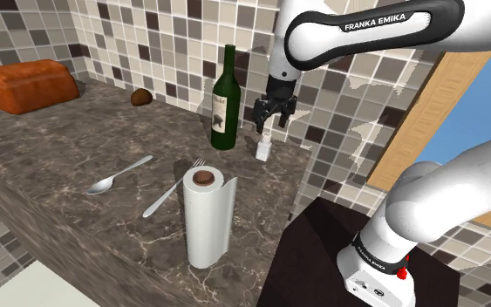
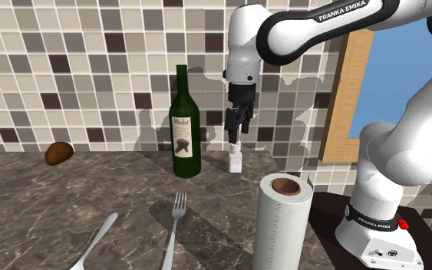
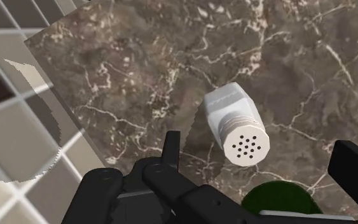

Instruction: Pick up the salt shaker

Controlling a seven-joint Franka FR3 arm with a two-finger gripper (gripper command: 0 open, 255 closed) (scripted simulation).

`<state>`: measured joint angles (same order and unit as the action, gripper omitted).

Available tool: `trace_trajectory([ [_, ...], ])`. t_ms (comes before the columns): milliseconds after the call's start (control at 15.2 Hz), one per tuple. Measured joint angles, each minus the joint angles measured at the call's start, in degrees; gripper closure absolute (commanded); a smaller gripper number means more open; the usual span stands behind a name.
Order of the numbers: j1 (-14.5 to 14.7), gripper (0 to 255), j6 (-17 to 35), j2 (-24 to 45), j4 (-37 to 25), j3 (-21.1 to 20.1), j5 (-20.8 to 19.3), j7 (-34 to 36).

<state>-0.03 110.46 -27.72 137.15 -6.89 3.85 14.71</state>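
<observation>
The salt shaker (image 1: 262, 148) is a small white bottle with a ridged, perforated cap, standing upright on the dark marbled counter (image 1: 78, 148) near the tiled back wall. My black gripper (image 1: 274, 122) hangs just above it, pointing down. In the second exterior view the gripper (image 2: 235, 126) sits directly over the shaker (image 2: 235, 157). In the wrist view the shaker (image 3: 238, 124) lies between the two fingers of the gripper (image 3: 263, 162), which stand apart and do not touch it. The gripper is open.
A green wine bottle (image 1: 225, 105) stands right beside the shaker, at the shoulder view's left. A paper towel roll (image 1: 207, 218), a fork (image 1: 172, 188) and a spoon (image 1: 117, 175) lie nearer the front. A loaf (image 1: 30, 85) and a brown lump (image 1: 142, 97) sit far back.
</observation>
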Motion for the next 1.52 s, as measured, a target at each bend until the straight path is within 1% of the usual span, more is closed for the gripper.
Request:
trace_trajectory([
  [330,0.1,0,3.9,1.0,2.9,-0.3,0.1,0.2],
  [396,0.1,255,4.2,1.1,3.1,-0.3,0.2,0.2],
  [1056,0.1,255,4.5,1.2,3.3,-0.3,0.1,0.2],
  [1518,0.0,255,-0.1,0.3,-0.4,-0.1,0.0,0.1],
])
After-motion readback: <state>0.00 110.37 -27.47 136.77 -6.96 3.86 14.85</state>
